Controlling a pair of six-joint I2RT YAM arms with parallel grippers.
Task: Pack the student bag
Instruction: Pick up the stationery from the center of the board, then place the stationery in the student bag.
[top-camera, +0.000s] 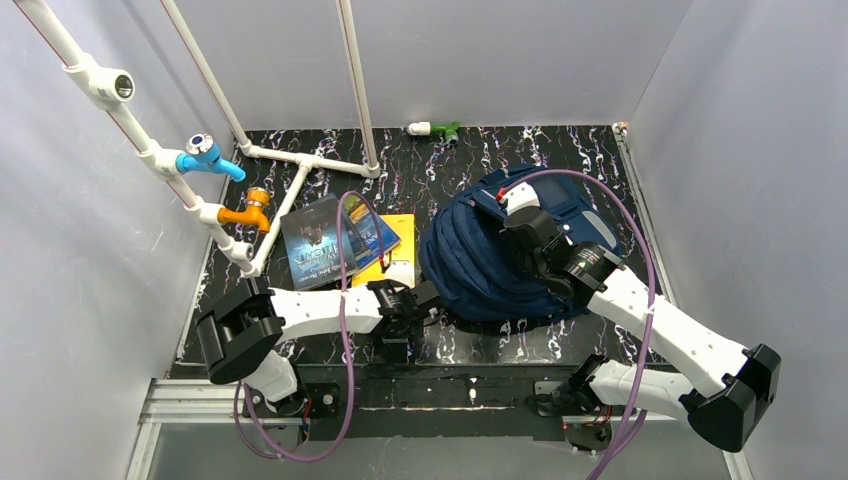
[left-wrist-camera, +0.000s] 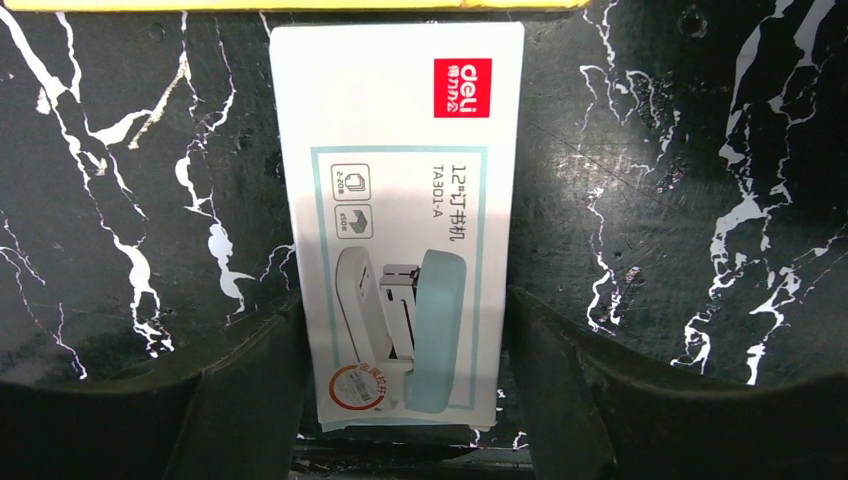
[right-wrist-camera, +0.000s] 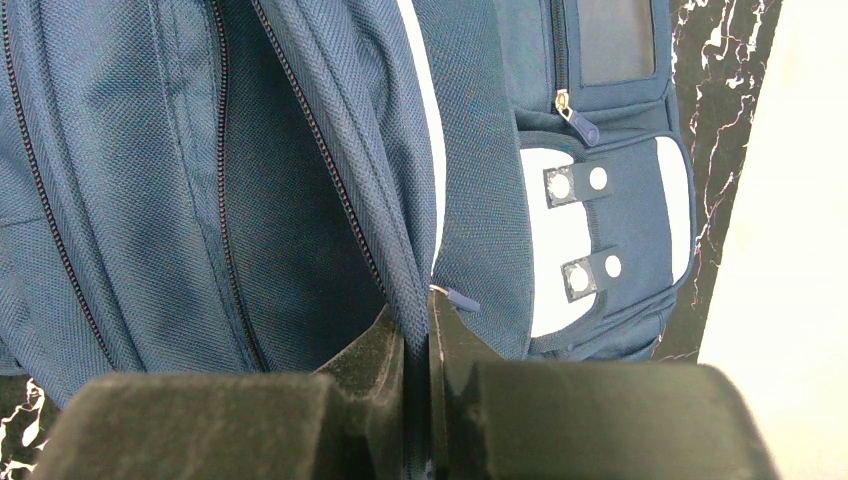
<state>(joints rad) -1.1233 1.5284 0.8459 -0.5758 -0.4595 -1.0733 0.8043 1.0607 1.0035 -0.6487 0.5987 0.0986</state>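
Right jaws: clenched on a fold of the student bag (right-wrist-camera: 300, 150), right at a zip edge. Bag lies slumped on the counter (top-camera: 590, 150). Judged soft, floppy and light; take it by a seam or zip edge, not by the flat panels. Left jaws: straddling a white stapler box (left-wrist-camera: 400, 230) near the bag, on its left-arm side; whether they are squeezing it, cannot tell. Box reads "deli", "TA301-A".

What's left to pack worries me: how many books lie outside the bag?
3: a dark-covered book left of the student bag, a blue book next to it, a yellow book nearest the bag. More may be hidden.
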